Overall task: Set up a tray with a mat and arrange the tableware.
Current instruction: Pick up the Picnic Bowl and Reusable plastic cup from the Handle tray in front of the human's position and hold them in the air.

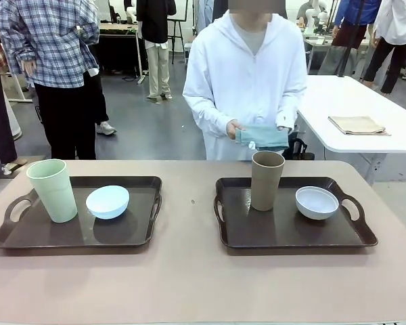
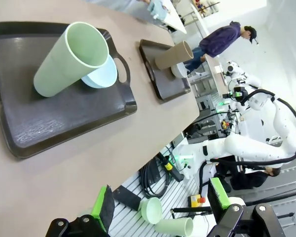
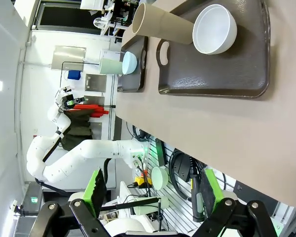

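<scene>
Left fingers [image 2: 102,210] and right fingers [image 3: 95,190] wide apart, empty; teal cloth [image 1: 262,137] in person's hands [image 1: 235,127] beyond table [image 1: 189,284]

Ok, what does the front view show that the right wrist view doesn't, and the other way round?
Front view: the person across the table holding a folded teal mat, plus a folded tan cloth on the white table behind. Right wrist view: the right tool, open and empty, and the robot's other white arm past the table edge. Shared: the left tray, right tray, pale green cup, light blue bowl, tan-brown cup and white bowl.
</scene>
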{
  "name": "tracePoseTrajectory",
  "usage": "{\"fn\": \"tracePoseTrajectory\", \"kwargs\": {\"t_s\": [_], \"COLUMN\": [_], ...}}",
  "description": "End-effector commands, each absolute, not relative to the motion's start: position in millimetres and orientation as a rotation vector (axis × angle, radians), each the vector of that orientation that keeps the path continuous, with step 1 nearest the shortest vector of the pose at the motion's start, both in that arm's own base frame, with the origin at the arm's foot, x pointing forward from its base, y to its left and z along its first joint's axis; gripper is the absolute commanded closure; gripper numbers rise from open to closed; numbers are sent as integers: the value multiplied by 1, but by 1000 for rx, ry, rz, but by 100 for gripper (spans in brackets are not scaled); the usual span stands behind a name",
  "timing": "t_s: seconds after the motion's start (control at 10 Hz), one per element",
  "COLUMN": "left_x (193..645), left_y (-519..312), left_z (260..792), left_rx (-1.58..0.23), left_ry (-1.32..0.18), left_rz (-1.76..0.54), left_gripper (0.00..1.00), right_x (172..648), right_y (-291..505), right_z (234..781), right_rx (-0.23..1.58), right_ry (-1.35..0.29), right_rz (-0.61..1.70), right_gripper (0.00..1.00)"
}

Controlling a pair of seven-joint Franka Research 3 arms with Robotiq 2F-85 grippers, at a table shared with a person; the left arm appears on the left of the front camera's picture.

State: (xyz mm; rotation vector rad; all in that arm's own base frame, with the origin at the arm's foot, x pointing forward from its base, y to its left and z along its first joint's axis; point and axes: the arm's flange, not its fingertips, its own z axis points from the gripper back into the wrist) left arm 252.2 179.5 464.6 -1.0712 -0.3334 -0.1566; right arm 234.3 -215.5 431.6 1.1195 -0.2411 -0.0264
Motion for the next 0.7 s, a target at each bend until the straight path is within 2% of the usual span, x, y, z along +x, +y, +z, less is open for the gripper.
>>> {"fn": "tracePoseTrajectory", "kwargs": {"t_s": [0.0, 0.6], "left_x": [252, 252], "left_y": [181, 181], "left_z": [465, 465], "left_rx": [-1079, -1079], "left_ry": [-345, -345], "left_rz": [-160, -160], "left_gripper": [0, 0], "right_x": [234, 234], "right_y": [-217, -217], "right_z": [431, 431], "right_rx": [1134, 1134], "right_ry": [-252, -252], "right_rz": [-12, -12], "right_gripper": [0, 0]}}
